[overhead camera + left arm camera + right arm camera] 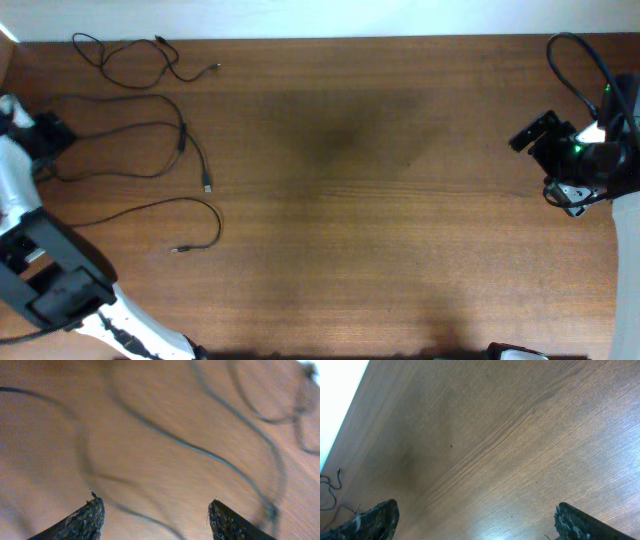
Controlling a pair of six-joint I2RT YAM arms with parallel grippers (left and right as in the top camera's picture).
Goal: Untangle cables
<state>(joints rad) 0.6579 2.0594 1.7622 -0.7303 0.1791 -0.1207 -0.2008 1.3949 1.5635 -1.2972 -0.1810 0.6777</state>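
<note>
1. Now: left tool [155, 506] has fingers apart, nothing between them.
2. The cables [200, 450] lie in loose curves on the bench [350, 200], beneath and just ahead of it.
3. Likewise, right tool [476, 507] has fingers wide apart and empty, well apart from the cables.

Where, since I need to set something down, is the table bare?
Bare: the wide middle of the table, from the cables on the left across to the right arm. Crowded: the left end, where all three sprawl.

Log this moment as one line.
cables: three, lying apart on table | left tool: open, empty, above cables | right tool: open, empty
</note>
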